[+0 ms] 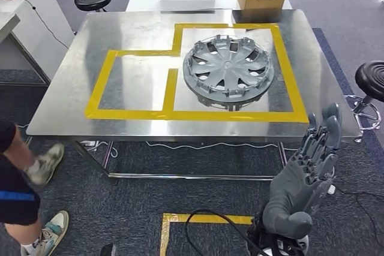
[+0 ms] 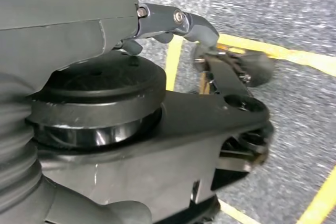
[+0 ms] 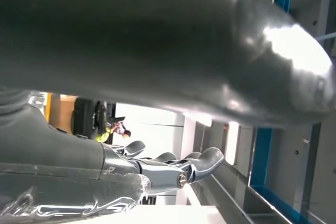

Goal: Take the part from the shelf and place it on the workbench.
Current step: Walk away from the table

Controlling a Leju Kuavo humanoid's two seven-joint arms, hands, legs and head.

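We see the part (image 1: 228, 71), a grey plastic wheel cover with curved spokes and clips around its rim, lying flat on the metal tabletop (image 1: 135, 28). It sits inside the right field of the yellow tape outline (image 1: 102, 79), toward three o'clock from the middle of the tabletop. The right robot hand (image 1: 303, 178) is at five o'clock, below the tabletop edge, palm up, fingers apart and holding nothing. The left robot hand (image 2: 178, 22) seems extended and empty, but the wrist view is blurred.
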